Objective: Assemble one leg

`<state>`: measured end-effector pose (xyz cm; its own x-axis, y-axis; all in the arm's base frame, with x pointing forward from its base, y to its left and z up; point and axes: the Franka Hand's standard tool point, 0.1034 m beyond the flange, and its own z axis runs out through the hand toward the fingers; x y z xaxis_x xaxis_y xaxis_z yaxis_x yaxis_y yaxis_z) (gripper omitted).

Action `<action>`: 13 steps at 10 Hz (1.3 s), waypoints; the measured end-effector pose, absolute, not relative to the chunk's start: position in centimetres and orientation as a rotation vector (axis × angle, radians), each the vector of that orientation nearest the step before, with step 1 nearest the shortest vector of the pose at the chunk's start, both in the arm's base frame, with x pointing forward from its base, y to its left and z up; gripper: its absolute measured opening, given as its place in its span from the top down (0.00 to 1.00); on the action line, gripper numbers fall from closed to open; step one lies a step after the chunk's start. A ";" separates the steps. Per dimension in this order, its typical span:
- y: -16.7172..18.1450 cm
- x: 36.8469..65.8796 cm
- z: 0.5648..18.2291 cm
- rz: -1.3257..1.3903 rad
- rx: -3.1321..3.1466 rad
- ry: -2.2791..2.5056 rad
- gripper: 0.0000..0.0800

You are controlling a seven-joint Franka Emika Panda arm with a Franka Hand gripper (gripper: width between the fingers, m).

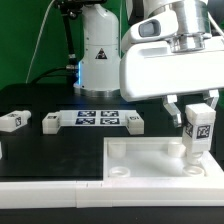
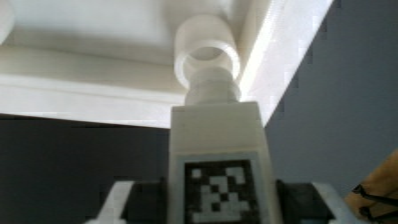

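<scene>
**Leg poised over corner socket as the joining step comes due**

We are looking at the leg, a stubby white block with its square tag facing outward, held upright at the exterior view's right. The claw is clenched on its two sides, grasping it near the top. The leg's lower end is reaching down to the near right corner of the large white tray-like piece, which is lying flat on the dark surface.

In the wrist view the leg is pointing its narrow end at a round corner socket. The two are closely in line, but we cannot tell whether the end is entering the socket or only touching its rim.

We are judging the task to be past its midpoint, with the leg picked up, carried over and aimed. Seating it, fixing it firmly and letting go are not yet done.

Farther off, three spare legs are lying on the surface beside the marker board, well apart from the tray-like piece.
</scene>
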<state>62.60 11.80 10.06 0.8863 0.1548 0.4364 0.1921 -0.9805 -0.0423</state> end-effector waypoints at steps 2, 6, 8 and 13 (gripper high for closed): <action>11.7 62.4 9.2 -0.658 -2.973 -0.272 0.64; 11.9 62.3 8.7 -0.662 -2.971 -0.274 0.64; 12.0 62.6 8.7 -0.702 -2.962 -0.273 0.64; 11.7 62.3 7.1 -0.702 -2.966 -0.265 0.64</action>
